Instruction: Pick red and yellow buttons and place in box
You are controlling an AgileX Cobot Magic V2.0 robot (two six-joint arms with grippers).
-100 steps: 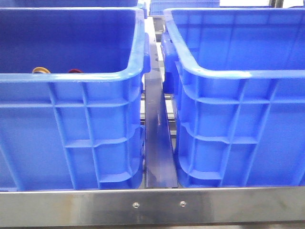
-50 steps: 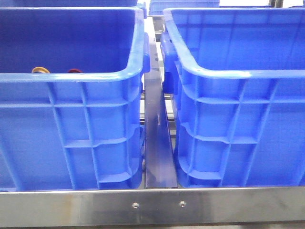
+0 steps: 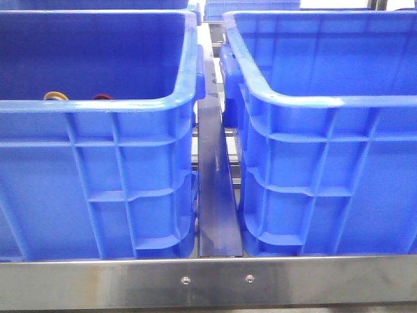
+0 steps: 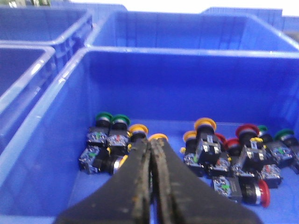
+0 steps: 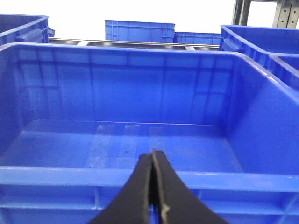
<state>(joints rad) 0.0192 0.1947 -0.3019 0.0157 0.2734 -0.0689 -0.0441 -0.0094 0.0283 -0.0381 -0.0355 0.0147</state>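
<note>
In the front view an orange-yellow button cap (image 3: pixel 56 96) and a dark red button cap (image 3: pixel 102 97) peek over the near rim of the left blue crate (image 3: pixel 98 107). The left wrist view shows several yellow buttons (image 4: pixel 205 124), red buttons (image 4: pixel 247 131) and green buttons (image 4: pixel 103 115) on this crate's floor. My left gripper (image 4: pixel 151 140) is shut and empty above them, its tips just short of a yellow cap (image 4: pixel 158 136). My right gripper (image 5: pixel 153 151) is shut and empty, above the near rim of the box (image 5: pixel 93 173), whose floor is bare. The box is the right crate in the front view (image 3: pixel 326 101).
A dark metal rail (image 3: pixel 215 195) runs between the two crates. A steel frame bar (image 3: pixel 215 280) crosses in front of them. More blue crates (image 4: pixel 37 28) stand behind and beside the left one, and others stand behind the box (image 5: pixel 139 31). Neither arm shows in the front view.
</note>
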